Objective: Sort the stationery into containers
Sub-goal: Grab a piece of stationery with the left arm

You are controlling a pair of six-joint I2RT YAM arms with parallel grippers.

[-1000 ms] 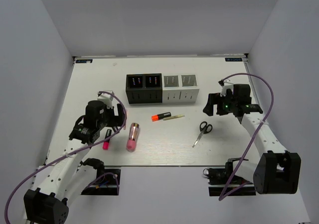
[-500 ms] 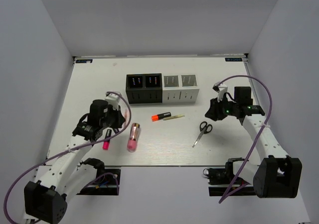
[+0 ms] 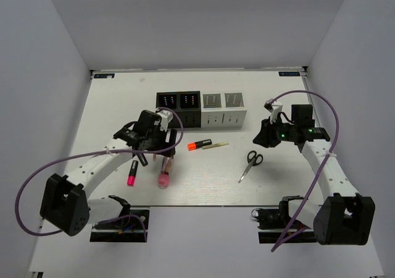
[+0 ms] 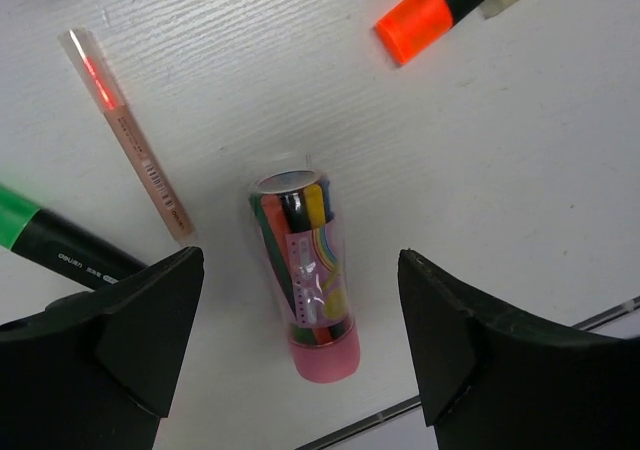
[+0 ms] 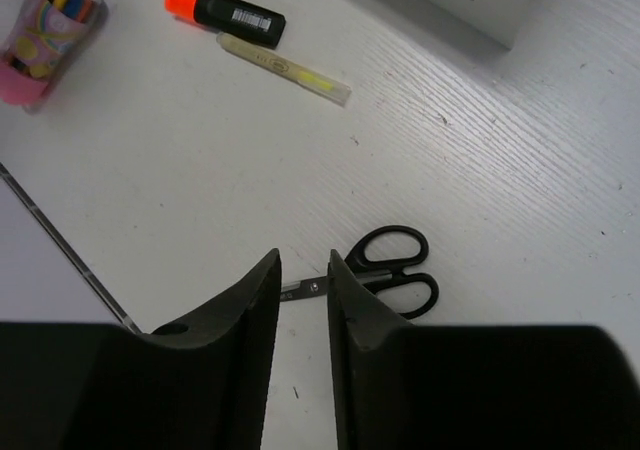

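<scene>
Your left gripper (image 4: pixel 300 260) hangs with its jaws spread wide, one on each side of the pink tube (image 4: pixel 303 280) lying on the white table (image 4: pixel 500 120). A thin pink stick (image 4: pixel 125 135) lies near the tube. Your right gripper (image 5: pixel 303 270) hovers over the black-handled scissors (image 5: pixel 360 273), jaws drawn nearly together with a slim gap, gripping nothing. The orange-capped marker (image 5: pixel 222 7) and yellowish stick (image 5: pixel 285 70) lie side by side near the four joined cups (image 3: pixel 200 110).

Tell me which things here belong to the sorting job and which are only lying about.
Job: pink tube, orange-capped marker, pink-capped marker, green-capped marker, yellowish stick, pink stick, scissors, four joined cups.
Not job: purple cables, table.
</scene>
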